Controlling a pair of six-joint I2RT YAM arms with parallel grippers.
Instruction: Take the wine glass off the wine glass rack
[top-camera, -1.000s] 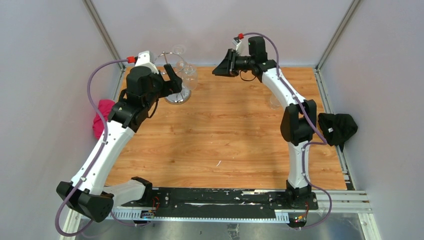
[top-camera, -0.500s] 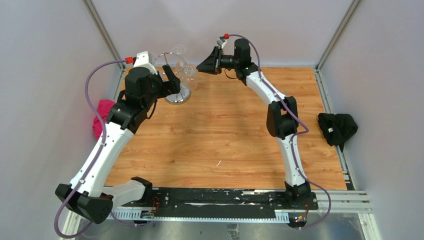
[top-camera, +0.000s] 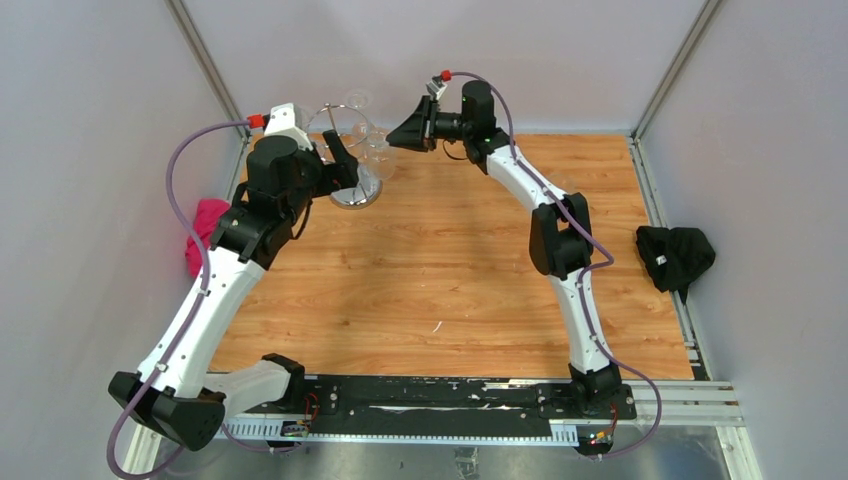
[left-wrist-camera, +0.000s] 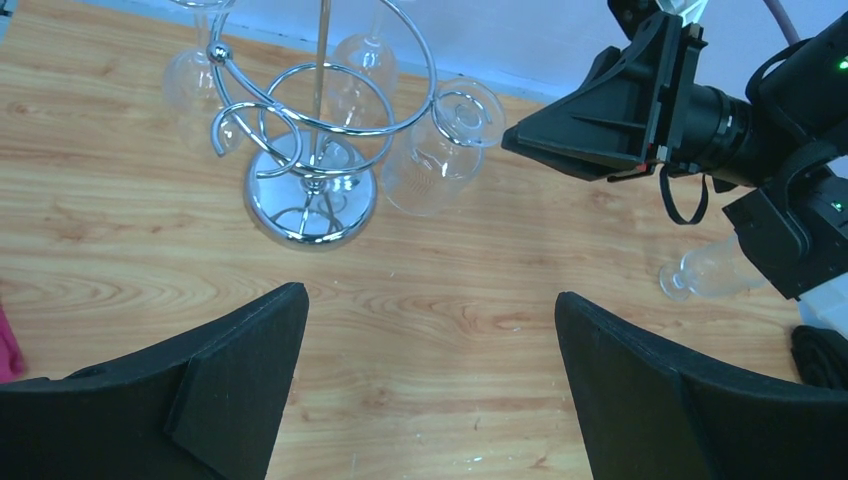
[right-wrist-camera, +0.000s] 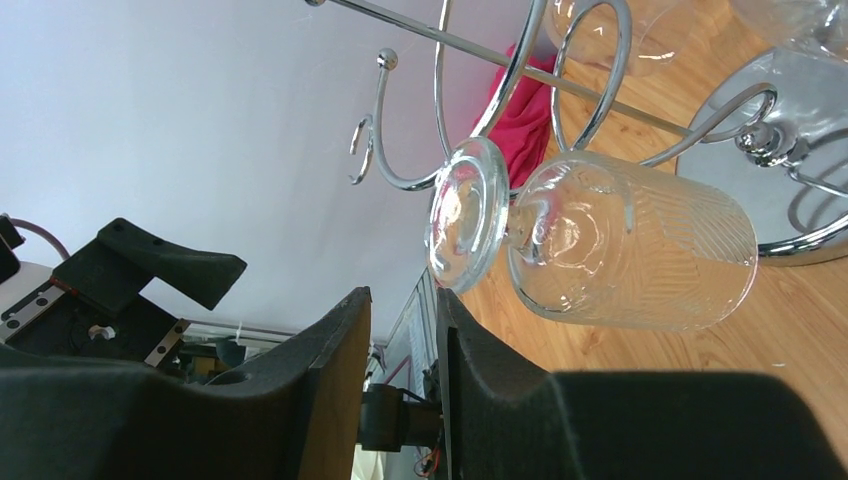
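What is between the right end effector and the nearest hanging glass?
Nothing. The right wrist view shows a bare gap from the end effector to the foot of the glass, which hangs on the rack.

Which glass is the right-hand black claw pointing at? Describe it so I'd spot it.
At the far left corner of the wooden table stands a shiny chrome wire rack on a round mirrored base. A clear wine glass hangs upside down from its ring, on the side facing the right gripper. The other hanging glasses are farther from that gripper.
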